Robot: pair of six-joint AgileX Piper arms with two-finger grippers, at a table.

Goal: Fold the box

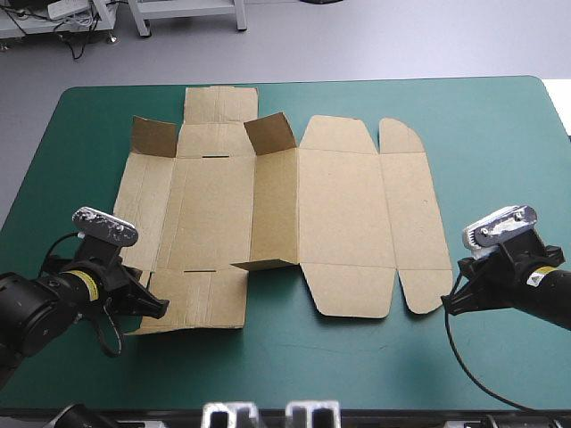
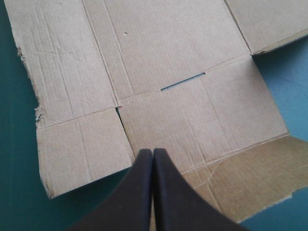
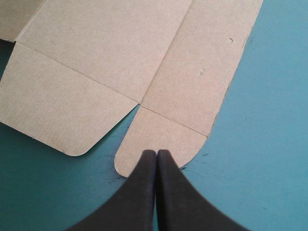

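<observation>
The brown box lies as a cut sheet on the teal-green cover, mostly flat, with two small flaps raised near its far edge. My left gripper is shut at the sheet's near left corner. In the left wrist view its black fingertips meet over the near edge of the box, beside a slot cut in the board. My right gripper is shut just off the near right corner. In the right wrist view its tips rest at the rounded near flap of the box.
Bare teal-green cover runs all round the sheet, widest on the right and along the near edge. A raised flap stands at the far middle and another at the far left.
</observation>
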